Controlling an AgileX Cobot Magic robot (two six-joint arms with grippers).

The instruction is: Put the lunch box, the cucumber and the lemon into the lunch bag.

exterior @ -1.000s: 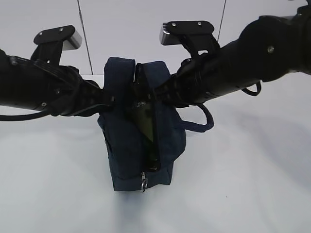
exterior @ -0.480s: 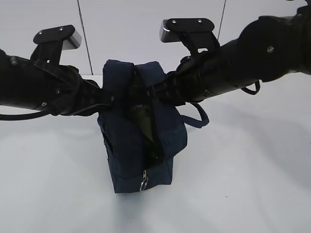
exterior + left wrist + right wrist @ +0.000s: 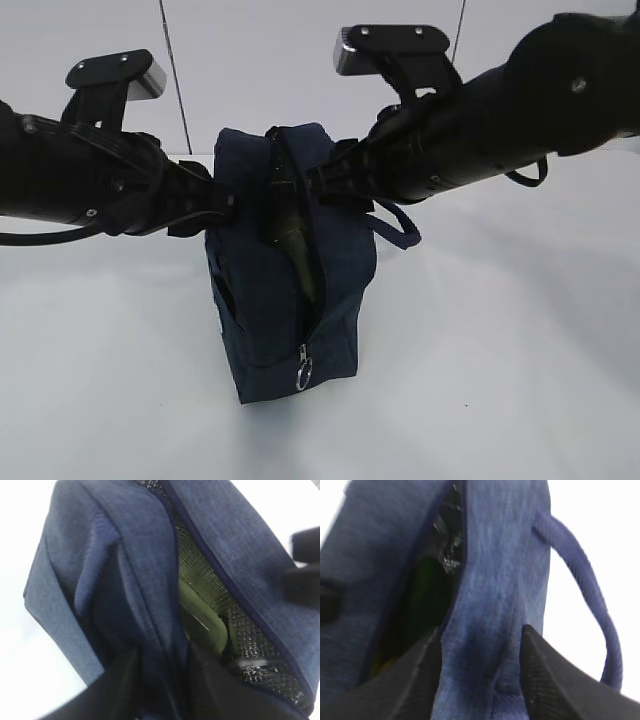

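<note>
The lunch bag (image 3: pixel 285 270) stands upright on the white table (image 3: pixel 500 380), its top slit open. Inside, the lunch box (image 3: pixel 202 622) shows its pale lid, and something green sits deeper in. I cannot see the lemon. The left tool (image 3: pixel 160 680) has its 2 fingers spread, one on each side of the bag's left edge. The right tool (image 3: pixel 480 672) is spread the same way around the right edge, beside a strap (image 3: pixel 590 590). The packing looks about done. Next, both tools should pull back gently so the bag does not tip.
</note>
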